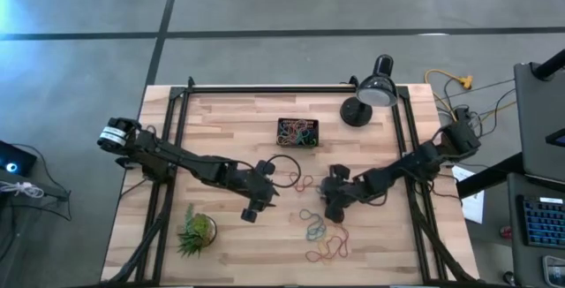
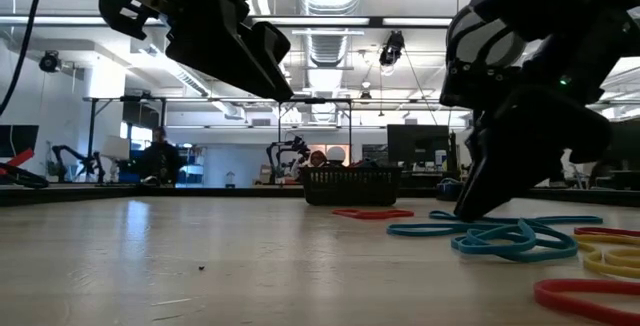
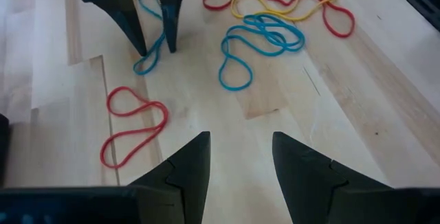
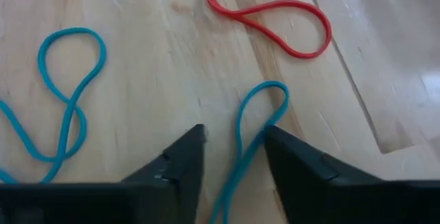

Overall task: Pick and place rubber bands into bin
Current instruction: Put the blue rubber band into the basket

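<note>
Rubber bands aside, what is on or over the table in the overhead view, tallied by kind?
Robot arms: 2 (left gripper, right gripper)
Bin: 1
Desk lamp: 1
Plant: 1
Total: 5

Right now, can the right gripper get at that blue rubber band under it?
Probably yes. The right gripper is down at the table with its open fingers either side of the blue rubber band, and nothing lies in between.
</note>
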